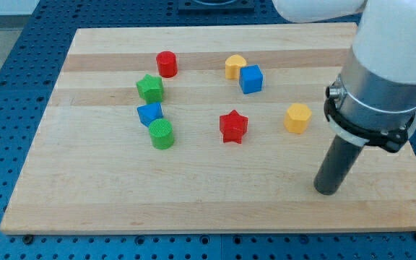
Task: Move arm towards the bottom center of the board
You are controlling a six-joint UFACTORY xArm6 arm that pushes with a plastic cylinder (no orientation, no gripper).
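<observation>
My tip (327,191) rests on the wooden board (193,202) at the view's lower right, below and a little right of the yellow hexagon block (297,118). The red star block (233,126) lies near the board's middle, up and left of the tip. A blue cube (251,79) touches a yellow block (235,66) near the top middle. On the left stand a red cylinder (167,63), a green star block (150,88), a blue block (149,113) and a green cylinder (162,133). The tip touches no block.
The arm's white and grey body (381,65) covers the board's upper right corner. A blue perforated table (6,87) surrounds the board on all sides.
</observation>
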